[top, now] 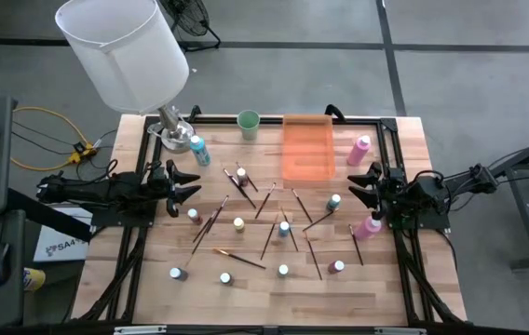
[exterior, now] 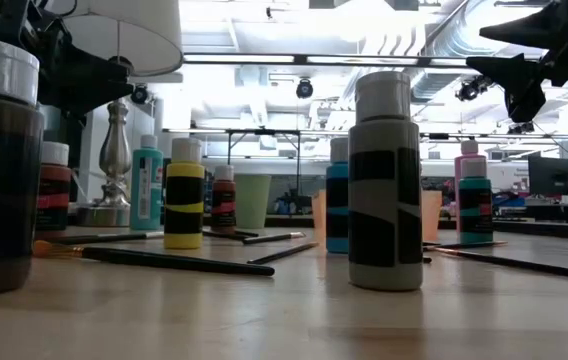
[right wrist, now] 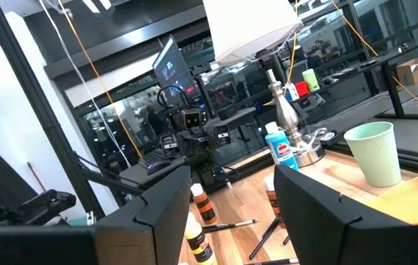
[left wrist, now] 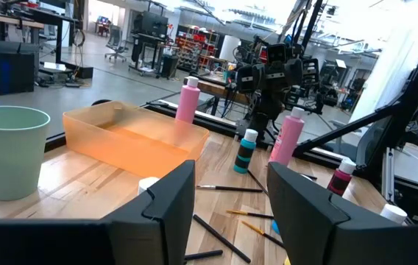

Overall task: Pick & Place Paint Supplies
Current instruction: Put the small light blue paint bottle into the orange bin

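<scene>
Two matte black arms (top: 106,191) ending in angular black jaws.

bottles (top: 239,224), brushes (top: 266,199) scattered | orange tray (top: 307,147) (seemingly empty) | claws apart

- Left arm reaching in level over the bench's left edge, toward the middle.
- Left gripper (top: 183,184) just inside that edge, fingers (left wrist: 166,197) parted partway, holding nothing.
- Right arm reaching in over the right edge, facing the left one.
- Right gripper (top: 362,184) just inside the right edge, fingers (right wrist: 163,197) likewise parted and empty.
</scene>
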Robot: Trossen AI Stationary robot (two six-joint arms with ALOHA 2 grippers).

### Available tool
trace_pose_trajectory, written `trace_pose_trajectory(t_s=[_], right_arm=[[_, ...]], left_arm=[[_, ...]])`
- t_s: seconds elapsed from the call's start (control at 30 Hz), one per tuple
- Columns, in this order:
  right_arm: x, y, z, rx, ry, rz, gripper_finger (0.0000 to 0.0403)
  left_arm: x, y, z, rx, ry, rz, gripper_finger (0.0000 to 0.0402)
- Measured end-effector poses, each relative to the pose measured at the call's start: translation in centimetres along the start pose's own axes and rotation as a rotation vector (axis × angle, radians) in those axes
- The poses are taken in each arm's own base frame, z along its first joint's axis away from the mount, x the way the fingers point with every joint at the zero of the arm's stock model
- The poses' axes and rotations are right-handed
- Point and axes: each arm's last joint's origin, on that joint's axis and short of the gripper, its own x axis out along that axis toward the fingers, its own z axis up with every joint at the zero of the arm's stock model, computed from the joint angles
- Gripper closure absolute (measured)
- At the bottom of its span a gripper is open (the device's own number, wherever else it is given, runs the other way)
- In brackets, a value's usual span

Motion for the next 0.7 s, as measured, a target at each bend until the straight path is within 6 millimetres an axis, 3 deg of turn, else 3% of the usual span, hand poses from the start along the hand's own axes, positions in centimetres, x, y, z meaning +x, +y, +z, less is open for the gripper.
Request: trace_pose_trajectory(t_s=[0.23, 0.4, 0.5, 0.7], right_arm=[[0.0, 0.0, 0.1, 0.074, -0.008, -0.006, 0.0212], [0.0, -0.3, 0.2, 0.087, -0.052, -0.123, 0.0212], [0.0, -0.6, 0.2, 0.053, -0.043, -0.223, 0.0212], [0.5, 0.0, 1.3, -0.012, 0.050, -0.263, 0.0212]], left_arm=[[0.0, 0.0, 0.0, 0.000, 0.000, 0.000, 0.0234], [0.0, 0.0, 0.0, 0.000, 0.000, 0.000, 0.0234], [0.0, 0.0, 0.0, 0.000, 0.000, 0.000, 0.0234], [0.0, 0.0, 0.0, 0.000, -0.001, 0.000, 0.0234]])
